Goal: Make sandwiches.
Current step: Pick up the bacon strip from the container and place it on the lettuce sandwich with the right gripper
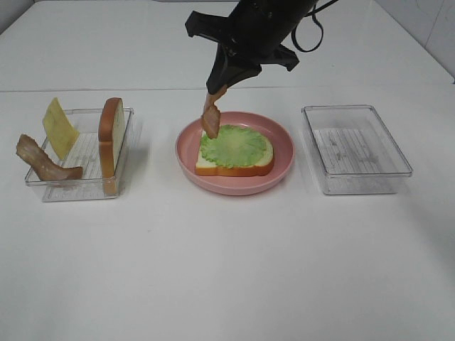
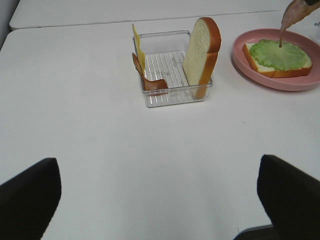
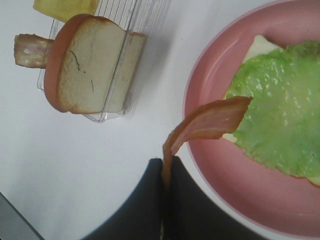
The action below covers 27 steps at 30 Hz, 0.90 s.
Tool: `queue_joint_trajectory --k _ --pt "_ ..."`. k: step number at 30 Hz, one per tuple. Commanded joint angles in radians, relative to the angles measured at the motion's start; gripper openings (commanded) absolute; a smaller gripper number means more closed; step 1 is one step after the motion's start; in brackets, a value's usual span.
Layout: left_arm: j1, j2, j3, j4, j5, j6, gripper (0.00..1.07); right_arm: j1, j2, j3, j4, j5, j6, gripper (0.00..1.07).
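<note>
The sandwich [image 1: 234, 168] is only partly made. It sits in the middle of the pink plate [image 1: 283, 160]. So far it is one slice of bread lying flat with a green lettuce leaf [image 1: 234, 145] on top. The right gripper [image 1: 224, 77] is up above the plate at about 11 o'clock, with its jaws pinched tight on the top end of a bacon strip [image 1: 211, 115]. The strip hangs down, and its loose end is over the lettuce near the plate's 10 o'clock side. I cannot tell if it touches the leaf. I think laying this bacon down is the job going on right now. At 9 o'clock from the plate is a clear tray [image 1: 78, 190] with the things not used yet. It has a second bacon piece [image 1: 44, 162], a yellow cheese slice [image 1: 59, 126] and another bread slice [image 1: 111, 135] standing on its edge. The cheese and the top bread are left to go on. At 3 o'clock from the plate is another clear tray [image 1: 355, 186]. The left gripper [image 2: 157, 167] waits with its jaws spread wide and holds nothing, at about 6 o'clock from the tray with the food.
</note>
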Motion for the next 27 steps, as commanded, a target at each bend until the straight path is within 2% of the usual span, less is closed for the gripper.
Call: queue_joint_trajectory --k 1,16,23,27 --pt "-0.004 -0.015 0.001 0.002 -0.012 -0.002 1.00 0.011 0.064 -0.076 0.015 -0.005 -0.017 0.00" --pt "-0.004 -0.015 0.001 0.002 -0.012 -0.002 1.00 0.009 0.176 -0.099 -0.008 -0.001 -0.022 0.00" --pt "-0.004 -0.015 0.001 0.002 -0.012 -0.002 1.00 -0.009 0.176 -0.099 -0.225 0.010 0.041 0.00" --pt "-0.004 -0.015 0.001 0.002 -0.012 -0.002 1.00 -0.018 0.176 -0.099 -0.270 0.016 0.066 0.00"
